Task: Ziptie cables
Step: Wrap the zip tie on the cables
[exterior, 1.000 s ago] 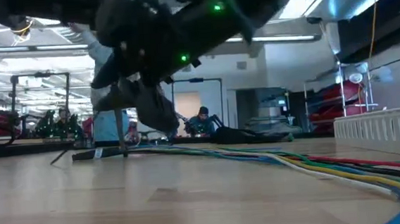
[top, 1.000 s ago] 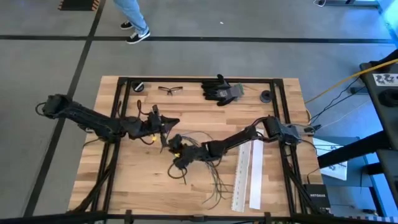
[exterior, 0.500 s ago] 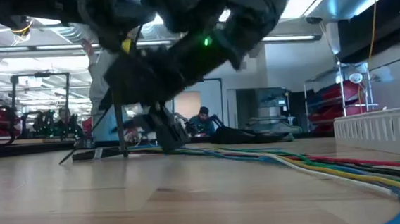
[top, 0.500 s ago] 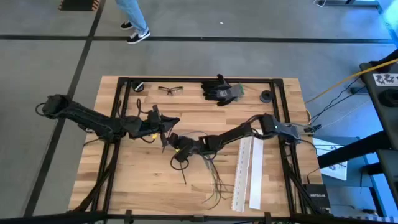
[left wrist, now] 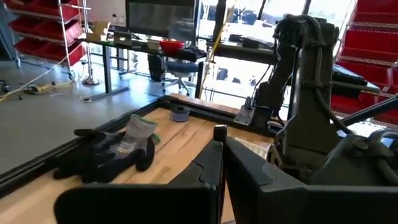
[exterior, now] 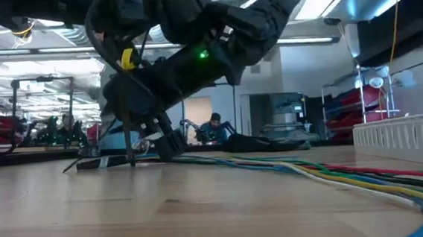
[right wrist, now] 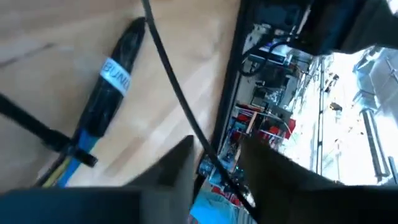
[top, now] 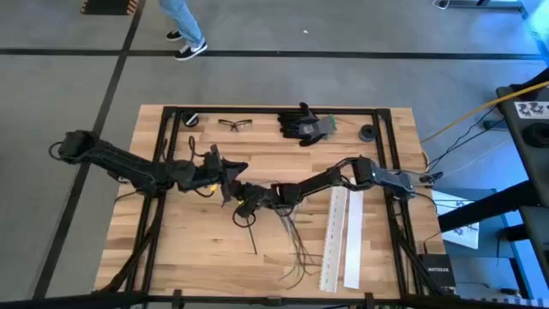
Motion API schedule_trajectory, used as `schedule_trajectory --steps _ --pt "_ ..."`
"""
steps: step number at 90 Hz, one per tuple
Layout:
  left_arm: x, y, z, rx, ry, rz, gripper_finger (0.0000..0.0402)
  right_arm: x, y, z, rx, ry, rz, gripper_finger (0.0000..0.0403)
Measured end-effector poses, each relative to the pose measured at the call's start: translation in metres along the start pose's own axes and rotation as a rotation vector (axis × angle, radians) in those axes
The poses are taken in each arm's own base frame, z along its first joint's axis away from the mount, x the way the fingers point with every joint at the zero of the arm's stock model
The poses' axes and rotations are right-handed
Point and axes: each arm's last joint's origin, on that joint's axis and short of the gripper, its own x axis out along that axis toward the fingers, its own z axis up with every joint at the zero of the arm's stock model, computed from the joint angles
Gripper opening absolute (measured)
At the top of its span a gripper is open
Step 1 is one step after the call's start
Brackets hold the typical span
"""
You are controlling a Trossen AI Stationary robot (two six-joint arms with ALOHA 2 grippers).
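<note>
from above, the left gripper [top: 226,176] and the right gripper [top: 241,199] met near the middle of the tabletop [top: 197,249]. the cables [top: 296,245] trailed from the right gripper toward the near edge, fanning out just beside two white strips, one perforated. black gloves [top: 304,124] and safety glasses [top: 234,124] lay by the far edge.

at table height, the cables [exterior: 335,175] ran across the wood, and both arms hung over their far end.

the left wrist showed its fingers [left wrist: 249,177] pressed together, and the gloves [left wrist: 112,149] beyond.

the right wrist showed its fingers [right wrist: 180,168] narrowly parted around a thin black ziptie [right wrist: 180,106], beside a labelled cable bundle [right wrist: 109,102].
</note>
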Motion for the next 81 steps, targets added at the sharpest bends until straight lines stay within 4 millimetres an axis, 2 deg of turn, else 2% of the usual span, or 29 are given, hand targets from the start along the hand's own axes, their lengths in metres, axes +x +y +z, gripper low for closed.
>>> schedule_trajectory --steps 4,8,29,40,54,67,81 --pt "0.0 0.0 0.0 0.007 0.002 0.0 0.0 -0.001 0.001 0.002 0.029 -0.019 0.007 0.0026" --pt "0.0 0.0 0.0 0.017 0.003 0.0 0.0 -0.002 0.001 0.006 0.081 -0.037 0.007 0.0011" --pt "0.0 0.0 0.0 0.054 0.002 0.0 0.0 -0.026 -0.009 0.03 0.453 -0.227 0.003 0.0001" --pt "0.0 0.0 -0.001 0.098 0.009 -0.001 0.0 -0.043 -0.004 0.043 0.566 -0.284 0.043 0.0" --pt "0.0 0.001 -0.006 0.129 0.054 0.003 0.0 -0.063 0.004 0.053 0.896 -0.414 -0.017 0.0" --pt "-0.001 0.0 -0.009 0.181 0.085 -0.019 0.0 -0.079 0.01 0.048 1.233 -0.636 -0.117 0.0" --pt "-0.001 0.001 -0.013 0.281 0.121 -0.03 0.0 -0.095 0.023 0.03 1.495 -0.812 -0.185 0.0"
